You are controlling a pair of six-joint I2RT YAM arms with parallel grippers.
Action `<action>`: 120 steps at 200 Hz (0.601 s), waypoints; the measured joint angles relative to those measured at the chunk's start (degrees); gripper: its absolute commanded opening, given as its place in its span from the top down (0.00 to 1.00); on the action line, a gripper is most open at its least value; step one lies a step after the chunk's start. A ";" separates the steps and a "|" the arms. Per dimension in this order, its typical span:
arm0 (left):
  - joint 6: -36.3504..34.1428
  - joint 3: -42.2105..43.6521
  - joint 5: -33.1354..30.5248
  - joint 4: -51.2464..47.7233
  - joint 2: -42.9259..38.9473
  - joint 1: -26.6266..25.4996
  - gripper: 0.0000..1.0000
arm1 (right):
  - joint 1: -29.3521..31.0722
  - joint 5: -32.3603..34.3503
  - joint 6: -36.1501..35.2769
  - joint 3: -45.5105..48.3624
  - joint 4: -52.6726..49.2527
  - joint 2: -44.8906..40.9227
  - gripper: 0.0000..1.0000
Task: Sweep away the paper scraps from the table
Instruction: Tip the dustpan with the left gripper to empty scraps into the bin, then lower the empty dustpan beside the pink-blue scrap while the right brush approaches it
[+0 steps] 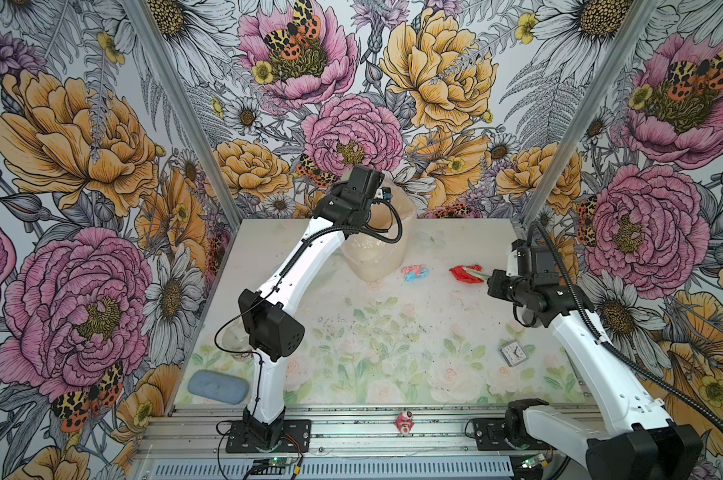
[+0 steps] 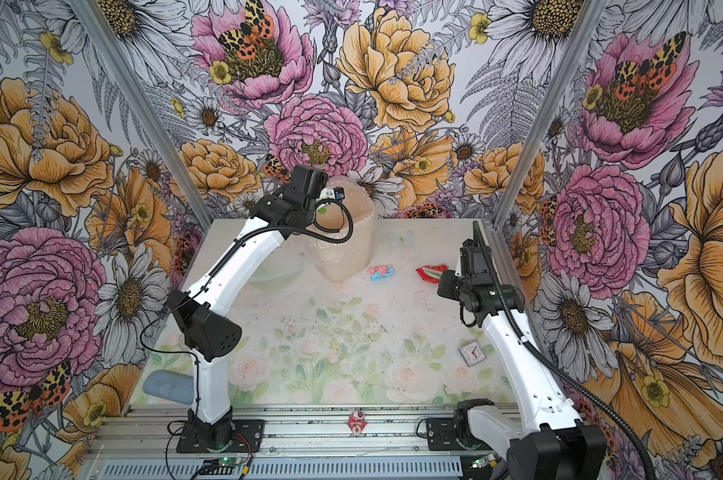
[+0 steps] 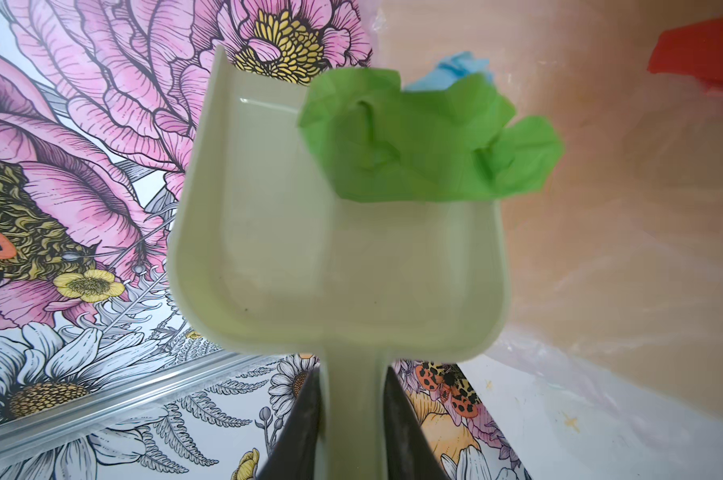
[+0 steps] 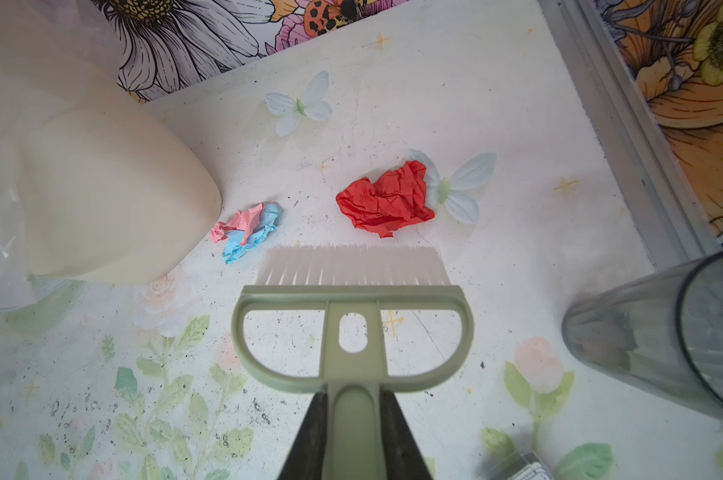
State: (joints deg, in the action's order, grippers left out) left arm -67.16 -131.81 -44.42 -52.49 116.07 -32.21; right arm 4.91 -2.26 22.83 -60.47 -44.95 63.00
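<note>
Though most scraps look cleared, two lie on the table near its far edge, right of the bin: red scrap and pink-blue scrap. Red scrap's long axis runs side to side in both top views; it is crumpled, with no clear front. Green scrap and blue scrap sit at the dustpan lip over the bin, likely mid-dump. Left gripper clamps the dustpan handle; right gripper clamps the brush, bristles aimed at the red scrap.
</note>
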 measured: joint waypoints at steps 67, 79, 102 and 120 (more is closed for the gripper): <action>-2.38 -0.81 -0.94 0.50 0.02 -0.20 1.00 | 0.00 -2.19 -0.92 0.00 0.02 0.17 1.00; -2.03 -1.62 -1.05 0.68 0.26 -0.20 1.00 | 0.02 -2.45 -1.05 0.00 0.09 0.39 1.00; 0.72 -4.07 -0.57 1.46 0.61 -0.28 1.00 | 0.42 -2.56 -0.74 0.00 1.33 1.40 1.00; 4.61 -4.28 1.64 1.97 -0.28 -0.44 1.00 | 1.49 -2.56 0.46 0.00 4.09 2.47 1.00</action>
State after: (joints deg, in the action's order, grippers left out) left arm -62.54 -136.09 -42.78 -50.52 115.79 -32.64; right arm 6.39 -4.82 23.29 -60.47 -40.86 65.47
